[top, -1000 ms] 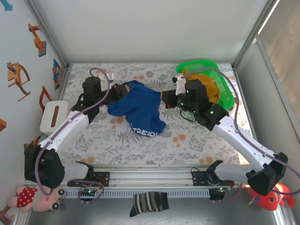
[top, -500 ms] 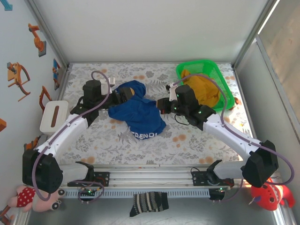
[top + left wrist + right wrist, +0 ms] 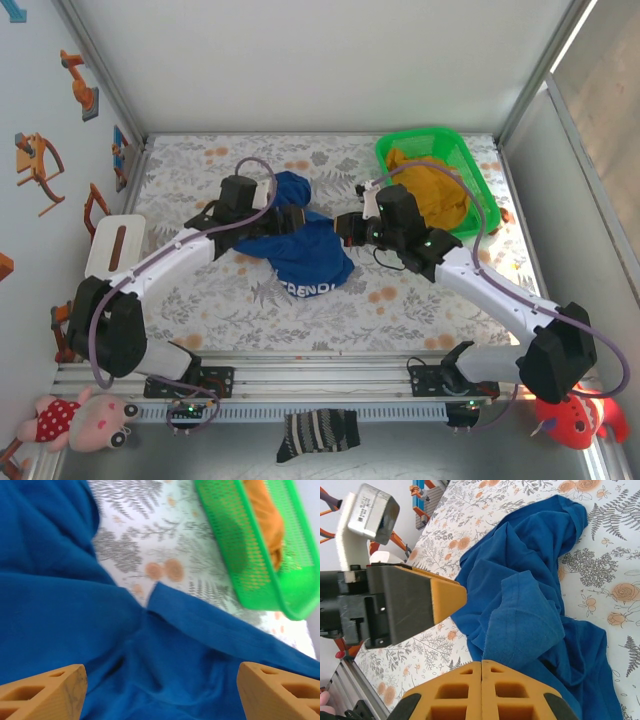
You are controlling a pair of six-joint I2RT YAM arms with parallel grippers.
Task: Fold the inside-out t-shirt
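Matt blue cloth t-shirt (image 3: 300, 245) lying soft and creased, green basket (image 3: 260, 550) showing glossy plastic mesh, tablecloth (image 3: 420, 300) looking smooth, printed

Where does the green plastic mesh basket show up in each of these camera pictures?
Top external: the green plastic mesh basket sits upper right, holding a mustard-yellow garment.
Left wrist: upper right corner.
Right wrist: not in it.
Shared landmark: the crumpled royal-blue t-shirt on the floral tablecloth.
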